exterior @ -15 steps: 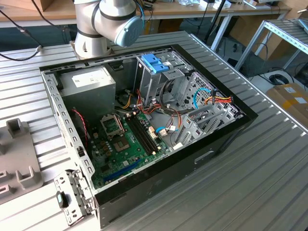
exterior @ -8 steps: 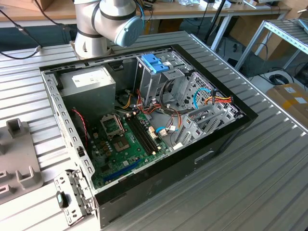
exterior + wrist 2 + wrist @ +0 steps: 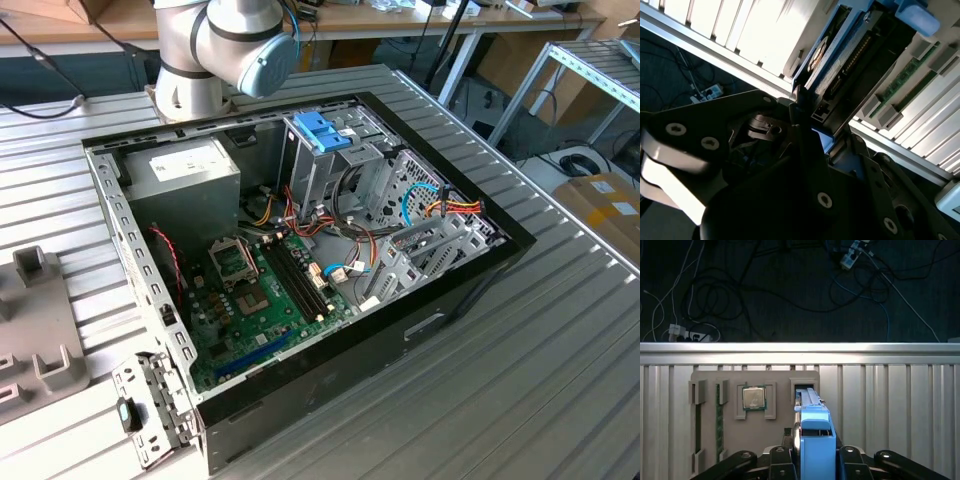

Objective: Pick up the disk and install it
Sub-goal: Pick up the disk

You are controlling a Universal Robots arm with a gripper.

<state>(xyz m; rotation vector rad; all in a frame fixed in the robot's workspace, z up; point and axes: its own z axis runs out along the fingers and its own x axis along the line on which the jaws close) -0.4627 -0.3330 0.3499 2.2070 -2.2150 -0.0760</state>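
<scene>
Blue-framed disk [image 3: 816, 437]: standing on edge in a slot of the grey tray [image 3: 780, 379], seen in the first wrist view.
Claw [image 3: 815, 455]: looks clamped on the disk's frame, one finger each side.
Risk: it's gripped near one end, so I reckon it could tilt and jam against the slot wall, or slip.
Tray contents: processor chip [image 3: 754, 398] and memory stick [image 3: 718, 415] in their own pockets.
PC case [image 3: 420, 335]: open, drive cage [image 3: 330, 165] around 12 o'clock, loose cables [image 3: 450, 207] at 2 o'clock that might snag.
</scene>
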